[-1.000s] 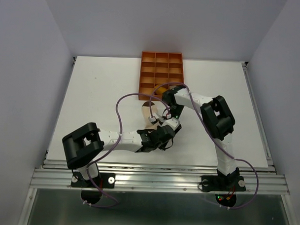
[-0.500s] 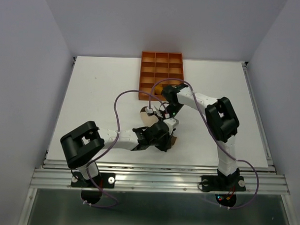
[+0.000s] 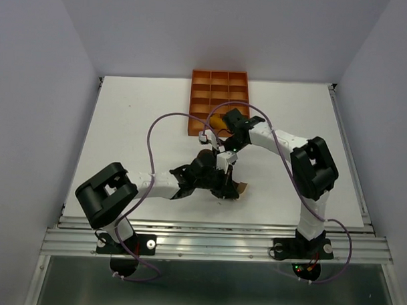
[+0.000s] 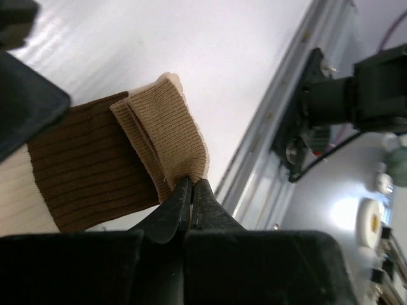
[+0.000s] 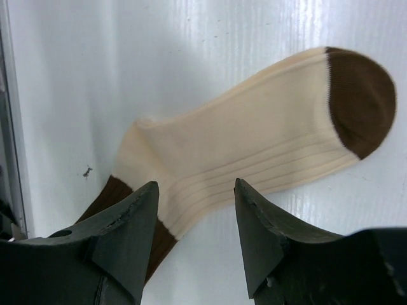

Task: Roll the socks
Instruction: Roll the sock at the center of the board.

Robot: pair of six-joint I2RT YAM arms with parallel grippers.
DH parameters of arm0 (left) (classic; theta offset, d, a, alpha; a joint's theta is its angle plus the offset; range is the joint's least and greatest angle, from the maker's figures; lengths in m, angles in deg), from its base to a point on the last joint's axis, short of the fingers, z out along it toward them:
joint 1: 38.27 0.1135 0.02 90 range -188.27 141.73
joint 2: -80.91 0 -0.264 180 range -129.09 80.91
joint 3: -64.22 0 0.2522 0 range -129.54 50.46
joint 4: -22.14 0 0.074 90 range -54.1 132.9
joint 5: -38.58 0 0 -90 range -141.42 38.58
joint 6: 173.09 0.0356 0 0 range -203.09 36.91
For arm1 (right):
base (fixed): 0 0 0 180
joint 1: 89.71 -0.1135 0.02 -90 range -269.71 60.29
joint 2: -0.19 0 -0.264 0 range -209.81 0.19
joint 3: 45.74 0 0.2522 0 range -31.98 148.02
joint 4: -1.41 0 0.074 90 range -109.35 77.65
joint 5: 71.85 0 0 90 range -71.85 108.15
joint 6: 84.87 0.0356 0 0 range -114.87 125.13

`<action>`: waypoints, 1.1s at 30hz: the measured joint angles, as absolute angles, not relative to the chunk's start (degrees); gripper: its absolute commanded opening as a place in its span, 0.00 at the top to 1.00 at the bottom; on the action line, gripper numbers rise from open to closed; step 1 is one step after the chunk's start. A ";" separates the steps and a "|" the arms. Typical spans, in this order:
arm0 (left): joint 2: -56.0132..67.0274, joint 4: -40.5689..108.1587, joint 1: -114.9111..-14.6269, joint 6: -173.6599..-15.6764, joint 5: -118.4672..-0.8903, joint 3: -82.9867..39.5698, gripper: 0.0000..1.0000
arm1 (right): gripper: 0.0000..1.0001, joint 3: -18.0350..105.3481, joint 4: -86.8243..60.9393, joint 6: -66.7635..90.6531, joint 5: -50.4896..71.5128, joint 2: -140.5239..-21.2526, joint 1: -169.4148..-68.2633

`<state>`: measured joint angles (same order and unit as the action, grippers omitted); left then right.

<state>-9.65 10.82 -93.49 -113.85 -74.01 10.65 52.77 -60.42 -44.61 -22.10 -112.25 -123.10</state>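
Clamping the brown-and-cream sock (image 5: 241, 146) by its folded tan cuff are the left fingers (image 4: 170, 215); right fingers (image 5: 127, 232) stand apart

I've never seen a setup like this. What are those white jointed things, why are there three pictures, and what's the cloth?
Those are two robot arms, the left arm and the right arm, bolted at the near edge of a white table. The wide picture comes from a fixed camera above and behind them. The other two come from small cameras, one on each wrist, looking along that arm's own fingers. On the table lies a brown-and-cream sock. The left gripper is shut, pinching the sock's tan cuff. The right gripper is open, its two fingers apart above the cream foot part, holding nothing. At the far side sits an orange tray with square compartments.
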 measured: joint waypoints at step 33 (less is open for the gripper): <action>-14.85 20.85 -85.60 -133.68 -81.98 13.36 1.00 | 0.35 32.75 -43.15 -45.98 -15.56 -90.20 -114.12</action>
<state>-14.85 20.85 -85.60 -133.68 -81.98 13.36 32.75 -43.15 -45.98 -15.56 -90.20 -114.12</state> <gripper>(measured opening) 0.037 0.632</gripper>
